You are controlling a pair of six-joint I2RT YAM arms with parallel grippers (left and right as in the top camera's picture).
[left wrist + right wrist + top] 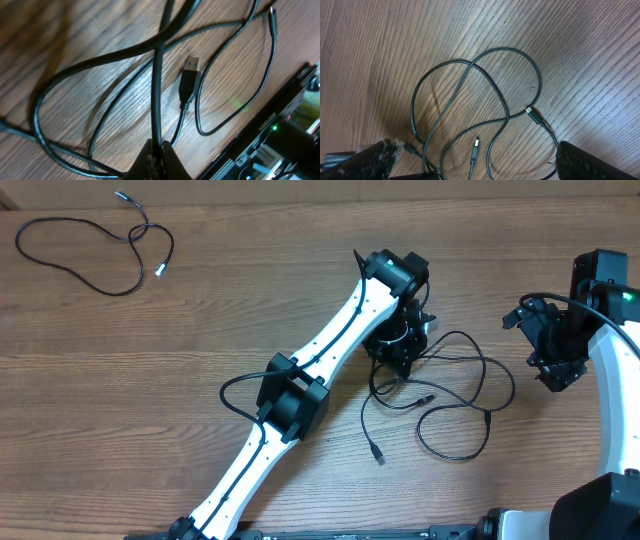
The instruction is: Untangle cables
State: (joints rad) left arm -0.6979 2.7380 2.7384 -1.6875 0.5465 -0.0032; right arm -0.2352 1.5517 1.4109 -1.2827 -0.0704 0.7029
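Overhead: thin black cables (428, 396) lie looped (one apart).

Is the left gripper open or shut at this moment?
Shut. In the left wrist view, the left gripper has its fingertips together, pinching a black cable that runs up from between them.

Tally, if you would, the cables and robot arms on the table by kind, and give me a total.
Loose cable: 1
Tangled cables: 2, as far as the overhead view shows
Robot arms: 2, the left arm and the right arm
Total: 5
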